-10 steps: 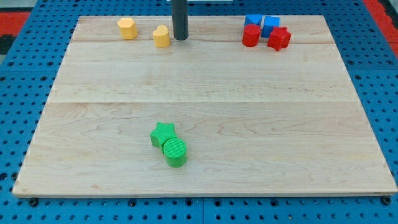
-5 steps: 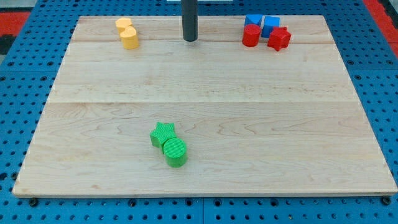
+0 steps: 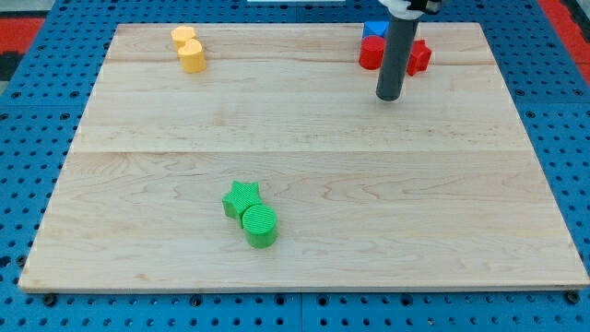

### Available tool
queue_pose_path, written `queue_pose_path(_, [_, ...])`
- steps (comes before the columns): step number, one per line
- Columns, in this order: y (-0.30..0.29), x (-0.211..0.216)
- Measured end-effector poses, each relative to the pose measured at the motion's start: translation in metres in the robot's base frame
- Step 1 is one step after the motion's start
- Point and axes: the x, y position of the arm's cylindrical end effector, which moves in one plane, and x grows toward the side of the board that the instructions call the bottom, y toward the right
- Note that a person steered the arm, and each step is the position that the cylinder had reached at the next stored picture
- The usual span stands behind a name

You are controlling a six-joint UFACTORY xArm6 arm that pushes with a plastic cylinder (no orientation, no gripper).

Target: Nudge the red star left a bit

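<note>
The red star (image 3: 420, 55) sits near the board's top right, partly hidden behind my rod. A red cylinder (image 3: 371, 53) stands just left of it, and a blue block (image 3: 373, 29) shows behind that; a second blue block is hidden by the rod. My tip (image 3: 389, 96) rests on the board just below this cluster, below and slightly left of the red star, apart from it.
Two yellow blocks (image 3: 189, 48) stand touching at the top left. A green star (image 3: 241, 197) and a green cylinder (image 3: 260, 225) touch near the bottom centre. The wooden board (image 3: 304, 157) lies on a blue pegboard.
My rod has moved from the top centre to the right and down, ending below the red and blue cluster. Earlier, the yellow heart moved left to join the other yellow block.
</note>
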Motion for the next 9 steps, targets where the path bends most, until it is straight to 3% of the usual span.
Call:
queue_pose_path(6, [0.007, 0.026])
queue_pose_path(8, [0.103, -0.037])
queue_pose_path(9, [0.105, -0.078])
